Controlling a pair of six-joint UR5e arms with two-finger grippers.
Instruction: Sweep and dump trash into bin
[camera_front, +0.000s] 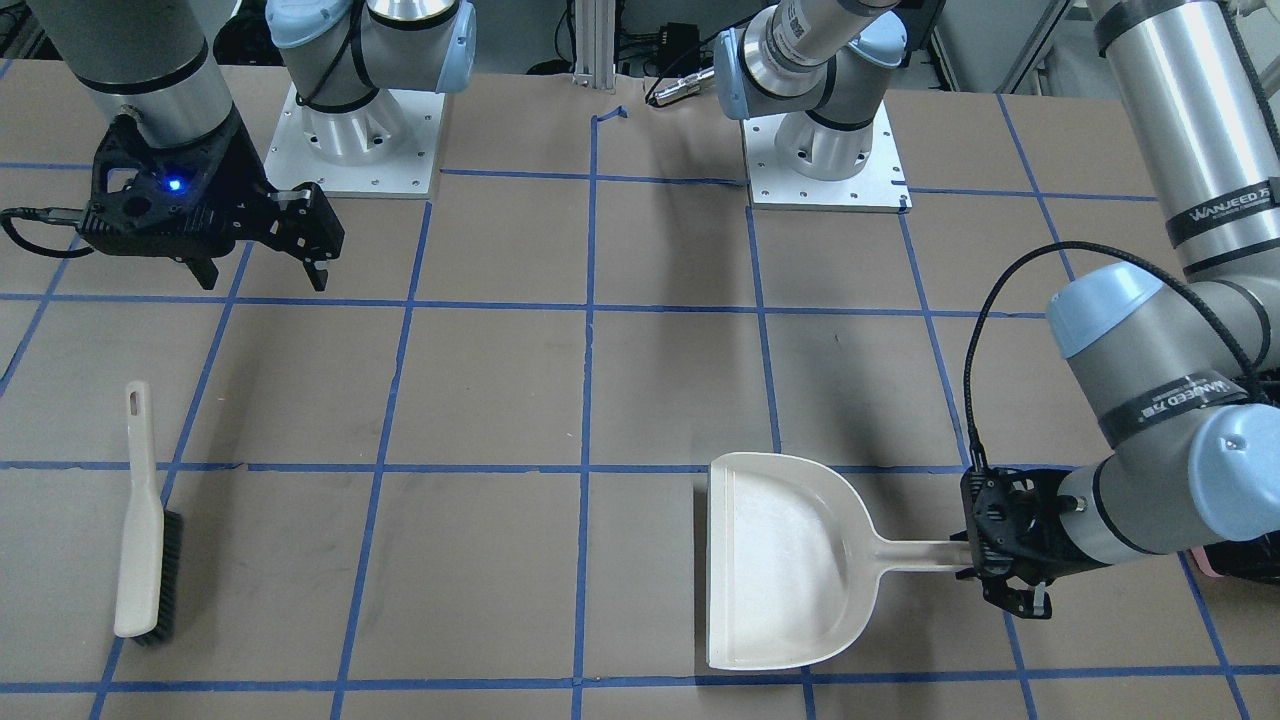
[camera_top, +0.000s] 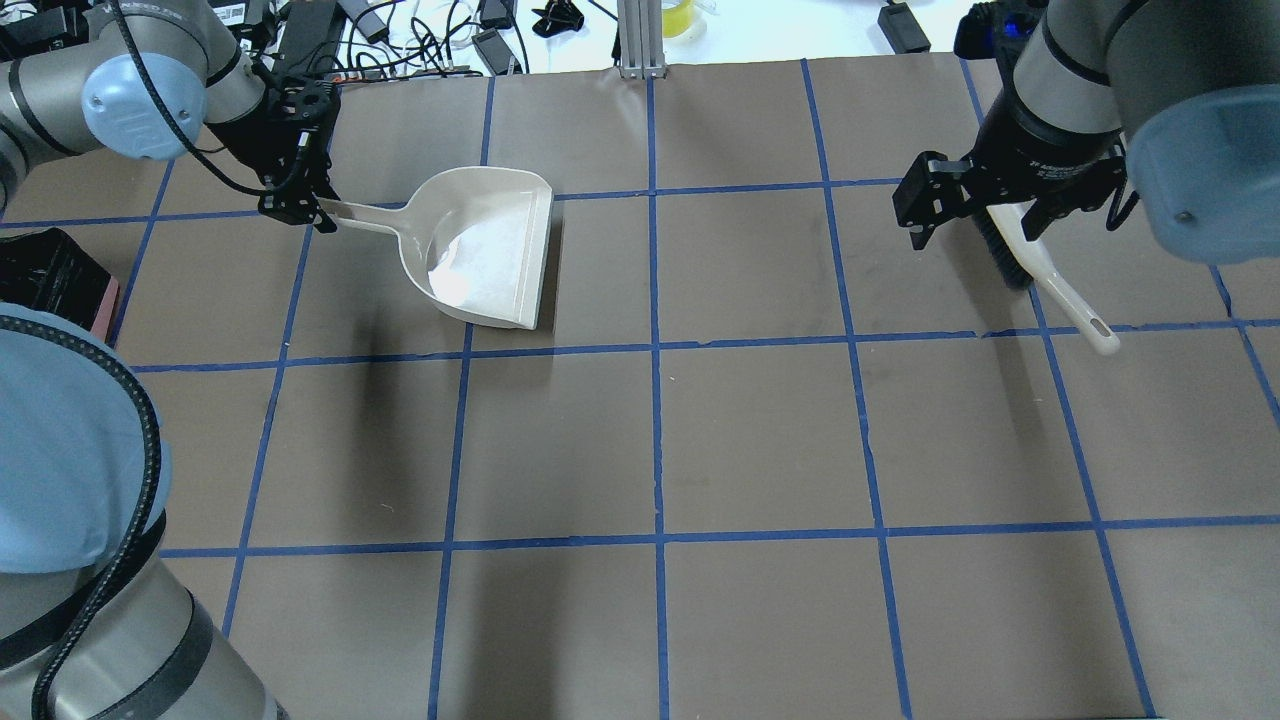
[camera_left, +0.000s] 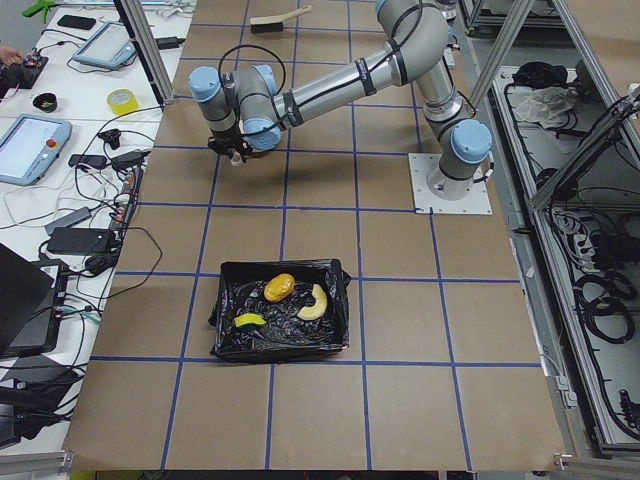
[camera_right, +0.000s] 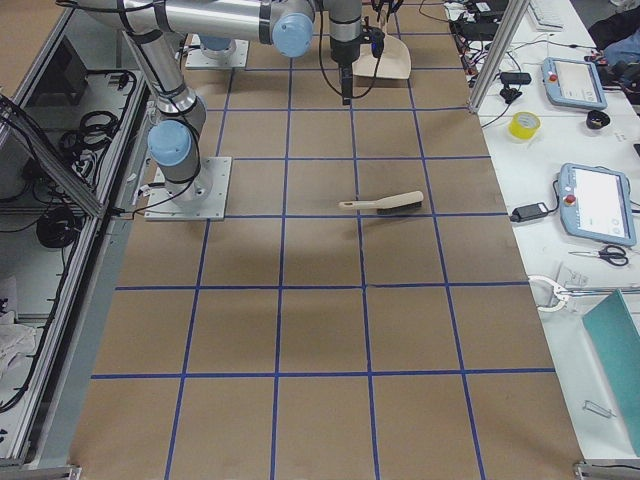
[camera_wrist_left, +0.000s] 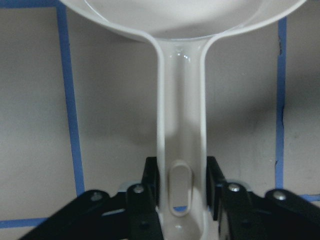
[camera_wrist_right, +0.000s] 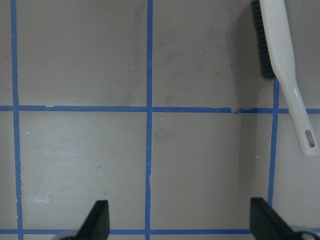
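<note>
The three trash pieces lie inside the black-lined bin (camera_left: 280, 340): the amber lump (camera_left: 279, 287), the tan croissant-like piece (camera_left: 316, 303) and the yellow wedge (camera_left: 248, 320). My left gripper (camera_front: 1000, 575) (camera_wrist_left: 182, 185) is shut on the handle of the off-white dustpan (camera_front: 790, 560) (camera_top: 490, 250), which is empty and held above the table. My right gripper (camera_front: 263, 275) (camera_wrist_right: 182, 222) is open and empty, hovering above the table. The brush (camera_front: 145, 540) (camera_wrist_right: 282, 55) lies flat on the table beside it, untouched.
The bin's pink side shows at the left edge of the overhead view (camera_top: 105, 305), near my left arm. Both arm bases (camera_front: 820, 140) stand at the robot side of the table. Blue tape lines cross the brown table.
</note>
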